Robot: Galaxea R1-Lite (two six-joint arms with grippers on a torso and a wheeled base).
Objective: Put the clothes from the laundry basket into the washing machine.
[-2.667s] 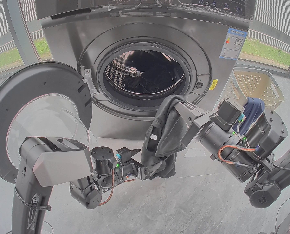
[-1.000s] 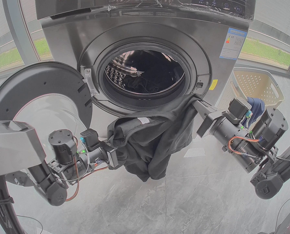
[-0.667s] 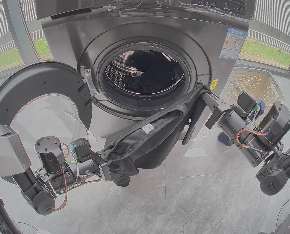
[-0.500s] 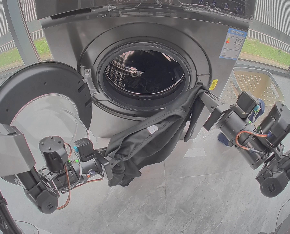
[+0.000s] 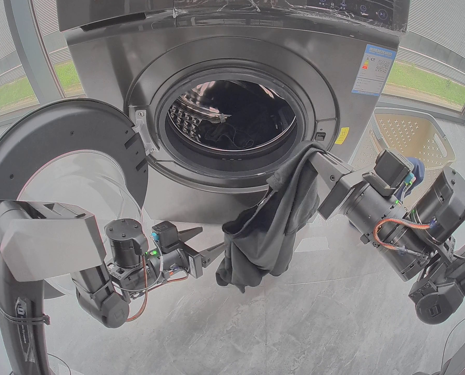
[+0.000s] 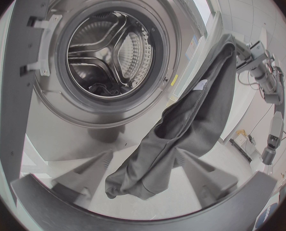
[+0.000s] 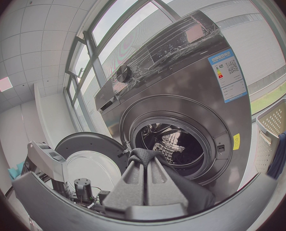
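One dark garment [image 5: 269, 230] is being gripped by the right tool [image 5: 313, 154], the left tool [image 5: 211, 238] gaping empty, and is best being raised so its tail clears the washing machine [image 5: 232, 180] rim.

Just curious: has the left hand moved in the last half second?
Yes. The left hand released the dark garment and shifted right, away from the open door.

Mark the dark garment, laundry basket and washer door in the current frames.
dark garment [image 5: 266, 235]: head view, middle of the hanging cloth.
laundry basket [image 5: 409, 134]: head view, perforated back wall.
washer door [image 5: 60, 131]: head view, dark outer ring of the open door.
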